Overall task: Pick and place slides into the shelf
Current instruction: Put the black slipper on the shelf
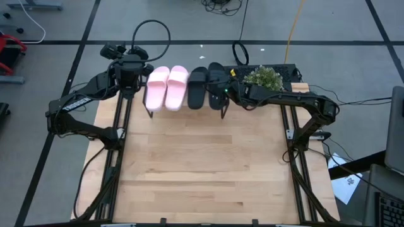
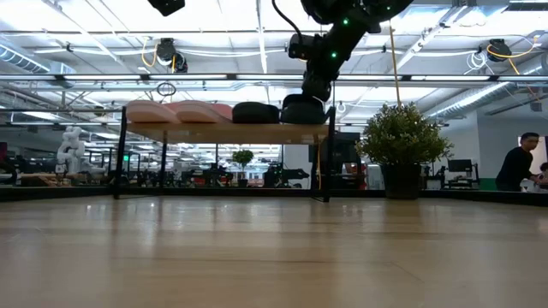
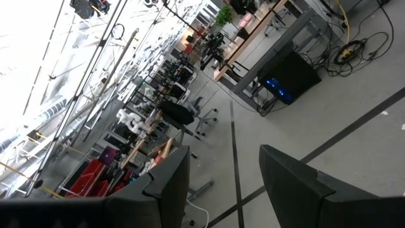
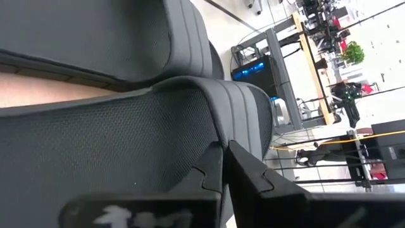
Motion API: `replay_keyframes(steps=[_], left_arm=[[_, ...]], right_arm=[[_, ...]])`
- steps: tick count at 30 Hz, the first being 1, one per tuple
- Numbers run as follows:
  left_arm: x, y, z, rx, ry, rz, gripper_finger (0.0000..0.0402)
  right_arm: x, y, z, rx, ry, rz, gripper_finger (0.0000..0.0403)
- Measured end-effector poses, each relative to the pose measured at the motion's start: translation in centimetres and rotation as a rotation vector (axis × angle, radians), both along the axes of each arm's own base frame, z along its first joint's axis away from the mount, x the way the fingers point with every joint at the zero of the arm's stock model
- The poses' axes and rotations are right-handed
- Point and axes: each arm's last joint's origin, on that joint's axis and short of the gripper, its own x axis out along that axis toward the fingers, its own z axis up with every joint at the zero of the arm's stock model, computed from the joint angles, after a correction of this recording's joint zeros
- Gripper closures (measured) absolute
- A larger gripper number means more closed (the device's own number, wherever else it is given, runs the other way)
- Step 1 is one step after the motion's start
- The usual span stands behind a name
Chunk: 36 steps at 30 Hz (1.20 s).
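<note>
The shelf point(image 2: 223, 133) stands at the table's far edge. Four slides rest side by side on it, soles down. The pink pair point(image 1: 166, 88) point(image 2: 175, 111) is on the left. One black slide point(image 1: 197, 87) point(image 2: 255, 112) lies right of it, and the other black slide point(image 1: 218, 77) point(image 2: 304, 114) is at the shelf's right end. My right gripper point(image 1: 222, 93) point(image 2: 310, 96) point(image 4: 224, 171) is down on that rightmost slide, fingers shut. My left gripper point(image 1: 120, 52) point(image 3: 221, 183) is open beside the shelf's left end and faces the room beyond the table. My right gripper has the rightmost black slide by its ribbed strap point(image 4: 237, 136), the two fingers closed together at the strap's edge. It comes from above, slanting in from the table's right. The slide lies flat with its sole on the shelf board point(image 4: 38, 88).
A potted plant point(image 1: 264, 77) point(image 2: 398, 141) stands right of the shelf at the far edge. The wooden tabletop point(image 1: 202, 164) stretches from the shelf toward the near edge. A person point(image 2: 518, 162) sits far off in the room behind.
</note>
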Motion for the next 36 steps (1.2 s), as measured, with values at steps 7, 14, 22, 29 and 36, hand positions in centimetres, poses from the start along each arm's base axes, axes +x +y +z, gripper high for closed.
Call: replay_keyframes(steps=[7,14,22,29,36], left_arm=[[0.0,0.0,0.0,0.000,0.000,0.000,0.0204],[0.0,0.0,0.0,0.000,0.000,0.000,0.0204],[0.0,0.0,0.0,0.000,0.000,0.000,0.0204],[0.0,0.0,0.0,0.000,0.000,0.000,0.0204],[0.0,0.0,0.0,0.000,0.001,0.000,0.0204]], right_arm=[[-0.1,-0.5,-0.2,0.030,0.002,0.021,0.0403],[-0.1,-0.5,-0.3,0.034,0.015,0.026,0.0397],[-0.5,-0.7,-0.8,0.093,0.043,0.047,0.0394],[-0.2,-0.9,-0.5,0.056,0.027,0.065,0.0393],[-0.4,-1.5,-0.5,0.088,0.011,0.086,0.0392]])
